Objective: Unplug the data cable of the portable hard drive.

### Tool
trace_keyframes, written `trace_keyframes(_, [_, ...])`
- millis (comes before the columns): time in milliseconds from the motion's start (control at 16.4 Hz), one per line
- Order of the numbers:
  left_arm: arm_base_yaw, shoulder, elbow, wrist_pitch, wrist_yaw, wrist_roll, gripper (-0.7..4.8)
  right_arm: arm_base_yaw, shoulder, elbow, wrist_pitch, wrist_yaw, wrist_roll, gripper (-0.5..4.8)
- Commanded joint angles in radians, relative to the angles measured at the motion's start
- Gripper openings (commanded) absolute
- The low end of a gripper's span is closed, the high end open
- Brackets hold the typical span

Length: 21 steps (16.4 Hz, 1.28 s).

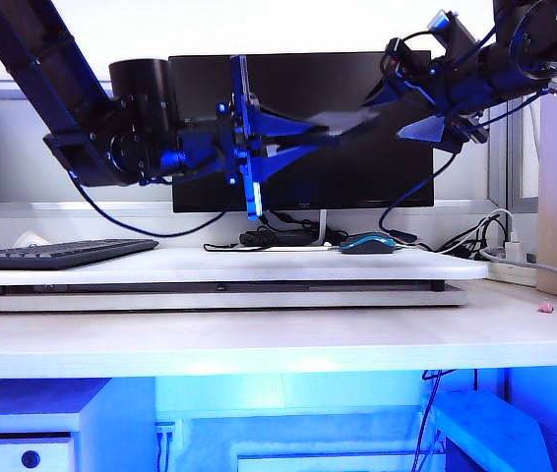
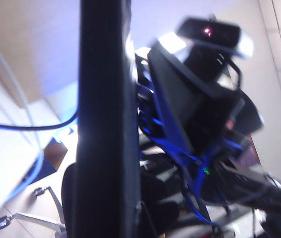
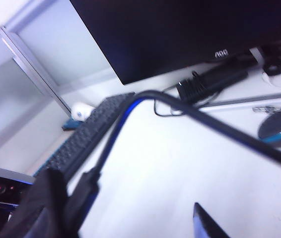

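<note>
My left gripper (image 1: 357, 122) hangs in front of the monitor, shut on a flat dark slab, the portable hard drive (image 1: 342, 118). In the left wrist view the drive (image 2: 105, 124) is a broad black bar seen edge-on, filling the jaws of the left gripper (image 2: 105, 213). My right gripper (image 1: 402, 110) faces it from the right, jaws wide apart. In the right wrist view the right gripper (image 3: 123, 191) is open. The thin black data cable (image 3: 150, 94) arcs across, and its plug (image 3: 87, 187) lies against one finger (image 3: 43, 203). Whether the plug sits in the drive is hidden.
A black monitor (image 1: 357, 177) stands at the back of the raised white desk board (image 1: 259, 265). A keyboard (image 1: 62, 254) lies at the left and a blue-and-black mouse (image 1: 367, 243) right of centre. A black cable bundle (image 1: 278, 236) lies under the monitor and white power cords (image 1: 510, 258) at far right.
</note>
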<state>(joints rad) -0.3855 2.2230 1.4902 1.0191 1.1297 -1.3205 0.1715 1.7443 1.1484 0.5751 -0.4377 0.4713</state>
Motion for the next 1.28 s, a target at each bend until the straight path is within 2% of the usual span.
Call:
trace_keyframes(61, [-0.022, -0.023, 0.006, 0.045, 0.023, 0.003, -0.05, 0.037, 0.01, 0.019, 0.068, 0.013, 0.027, 3.22])
trace_keyframes(122, [-0.023, -0.023, 0.006, 0.045, 0.02, 0.003, -0.05, 0.042, 0.016, 0.02, 0.061, 0.013, 0.027, 3.0])
trace_keyframes(244, [-0.022, -0.023, 0.006, 0.045, 0.017, 0.003, -0.05, 0.043, 0.019, 0.028, 0.057, 0.008, 0.028, 3.0])
trace_keyframes(367, [-0.022, -0.023, 0.006, 0.045, 0.016, 0.003, -0.06, 0.045, 0.019, 0.03, 0.072, 0.011, 0.027, 2.64])
trace_keyframes(672, [0.014, -0.022, 0.006, 0.045, -0.005, 0.006, -0.05, 0.043, 0.019, 0.03, 0.059, 0.013, 0.027, 2.65])
trace_keyframes(856, [0.015, -0.022, 0.006, 0.044, 0.014, 0.004, -0.05, 0.043, 0.019, 0.03, 0.078, 0.021, 0.027, 2.63])
trace_keyframes(917, [0.015, -0.022, 0.006, 0.045, 0.016, 0.003, -0.05, 0.043, 0.019, 0.03, 0.084, 0.026, 0.026, 2.23])
trace_keyframes(1039, [0.015, -0.023, 0.006, 0.044, 0.02, 0.003, -0.05, 0.043, 0.019, 0.03, 0.085, 0.044, 0.026, 2.03])
trace_keyframes(1100, [0.015, -0.022, 0.006, 0.045, 0.022, 0.003, -0.06, 0.043, 0.02, 0.03, 0.088, 0.043, 0.026, 1.39])
trace_keyframes(1161, [0.014, -0.022, 0.006, 0.045, 0.023, 0.003, -0.05, 0.043, 0.02, 0.03, 0.089, 0.042, 0.027, 1.15])
trace_keyframes(1283, [0.014, -0.022, 0.006, 0.045, 0.023, 0.003, -0.06, 0.043, 0.021, 0.03, 0.09, 0.043, 0.027, 1.14])
